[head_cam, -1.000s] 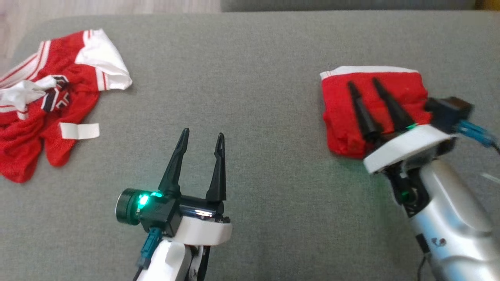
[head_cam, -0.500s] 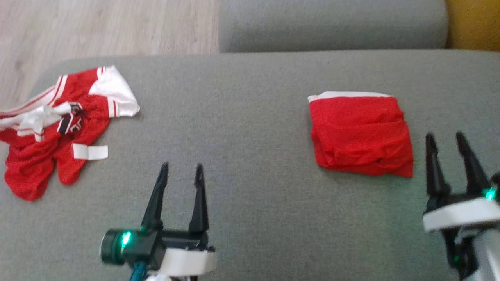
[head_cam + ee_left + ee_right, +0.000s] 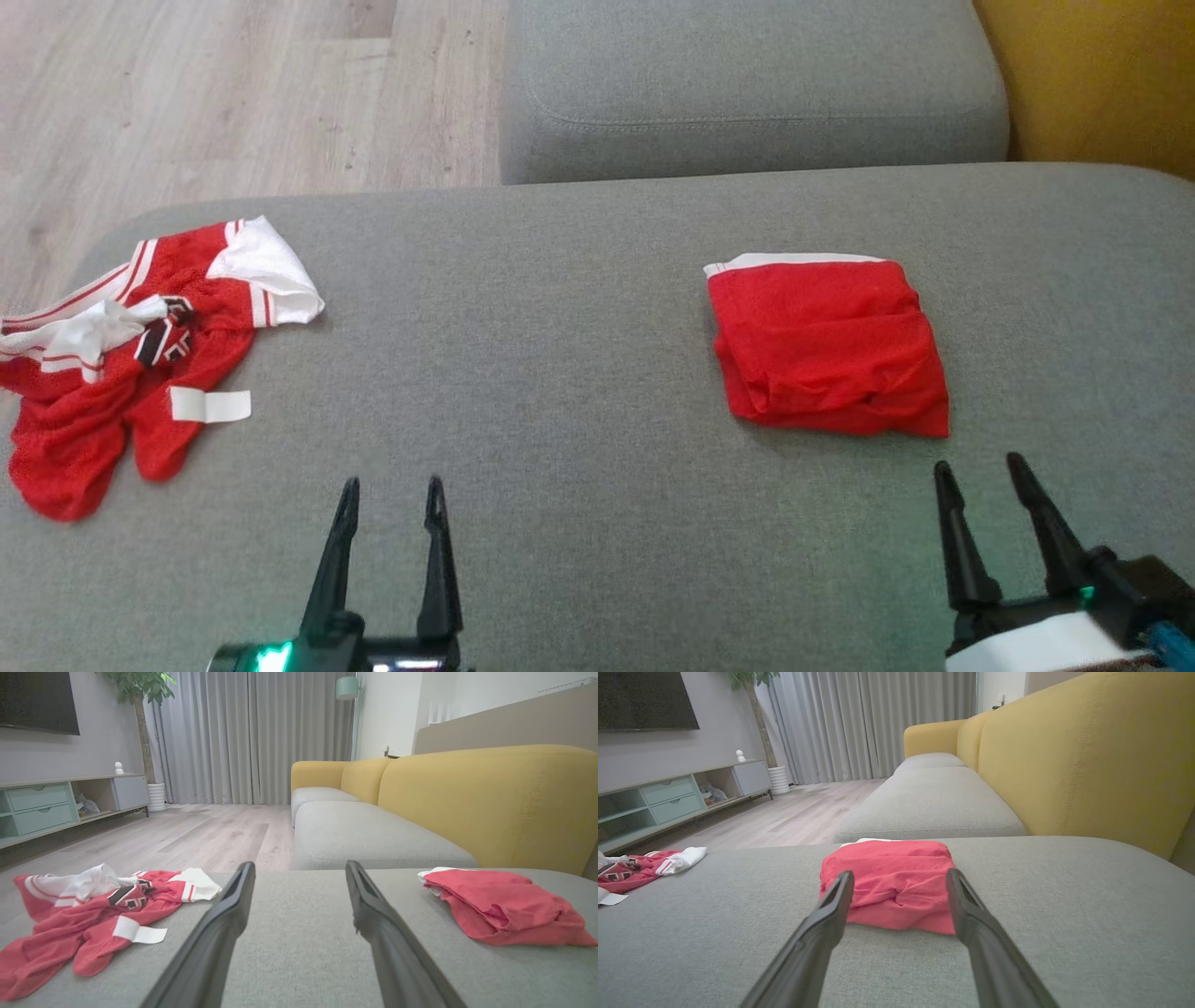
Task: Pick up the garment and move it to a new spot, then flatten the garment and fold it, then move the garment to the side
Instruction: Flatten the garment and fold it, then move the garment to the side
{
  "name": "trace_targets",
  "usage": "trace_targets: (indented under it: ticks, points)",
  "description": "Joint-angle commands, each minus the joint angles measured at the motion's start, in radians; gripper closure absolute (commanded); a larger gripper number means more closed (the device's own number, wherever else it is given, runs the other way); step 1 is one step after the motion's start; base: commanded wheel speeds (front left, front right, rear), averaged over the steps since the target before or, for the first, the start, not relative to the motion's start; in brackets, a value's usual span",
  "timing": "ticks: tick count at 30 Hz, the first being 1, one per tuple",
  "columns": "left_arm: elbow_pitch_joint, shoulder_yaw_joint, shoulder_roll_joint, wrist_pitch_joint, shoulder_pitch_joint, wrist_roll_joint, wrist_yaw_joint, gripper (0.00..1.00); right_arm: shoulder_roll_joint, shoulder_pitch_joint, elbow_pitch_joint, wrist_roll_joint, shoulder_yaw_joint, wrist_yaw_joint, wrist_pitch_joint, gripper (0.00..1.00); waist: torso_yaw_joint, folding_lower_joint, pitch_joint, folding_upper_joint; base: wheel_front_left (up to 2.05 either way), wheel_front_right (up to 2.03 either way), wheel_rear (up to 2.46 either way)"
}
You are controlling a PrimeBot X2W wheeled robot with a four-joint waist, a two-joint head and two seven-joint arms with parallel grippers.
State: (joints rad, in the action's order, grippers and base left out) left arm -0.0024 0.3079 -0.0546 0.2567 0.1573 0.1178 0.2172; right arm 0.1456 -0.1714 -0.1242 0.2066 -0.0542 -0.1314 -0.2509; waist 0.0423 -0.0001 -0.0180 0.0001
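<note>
Your folded garment (image 3: 826, 350) lies just beyond the parted, empty fingers of your right gripper (image 3: 977, 464), its near edge clear of the tips, while bare grey cushion (image 3: 579, 392) opens ahead of your left gripper (image 3: 392, 483) (equally parted, empty), a crumpled jersey (image 3: 131, 355) well to its left.

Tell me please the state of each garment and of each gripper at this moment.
folded red garment: folded, lying flat on the grey cushion, released
red and white garment: crumpled, unfolded, near the cushion's left end
left gripper: open, empty
right gripper: open, empty, short of the folded red garment
</note>
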Motion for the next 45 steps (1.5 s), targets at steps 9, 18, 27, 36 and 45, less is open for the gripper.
trace_targets:
  ticks: [9, 18, 27, 36, 45]
  points:
    - [-0.003, -0.055, 0.004, 0.005, 0.002, -0.008, -0.003, 0.0, 0.006, 0.046, 0.015, -0.023, -0.04, 0.001, -0.011, 0.0, 0.002, 0.0001, -0.009, -0.0001, 0.0, 0.0, 0.0]
    - [0.013, -0.051, 0.004, 0.005, 0.004, -0.011, -0.009, 0.0, 0.012, 0.042, 0.011, -0.034, -0.034, 0.001, -0.011, 0.0, -0.001, 0.0001, -0.019, -0.0001, 0.0, 0.0, 0.0]
    - [0.026, -0.047, 0.004, 0.005, 0.006, -0.015, -0.012, 0.0, 0.008, 0.034, 0.007, -0.04, -0.03, 0.001, -0.011, 0.0, 0.0, 0.0001, -0.031, -0.0001, 0.0, 0.0, 0.0]
    - [0.035, -0.046, 0.004, 0.005, 0.007, -0.013, -0.014, 0.0, 0.0, 0.036, -0.004, -0.024, -0.03, 0.001, -0.011, 0.0, 0.001, 0.0001, -0.029, -0.0001, 0.0, 0.0, 0.0]
    - [0.032, -0.039, 0.004, 0.005, -0.003, -0.015, -0.011, 0.0, 0.01, 0.096, -0.067, -0.007, -0.024, 0.001, -0.011, 0.0, 0.002, 0.0001, 0.007, -0.0001, 0.0, 0.0, 0.0]
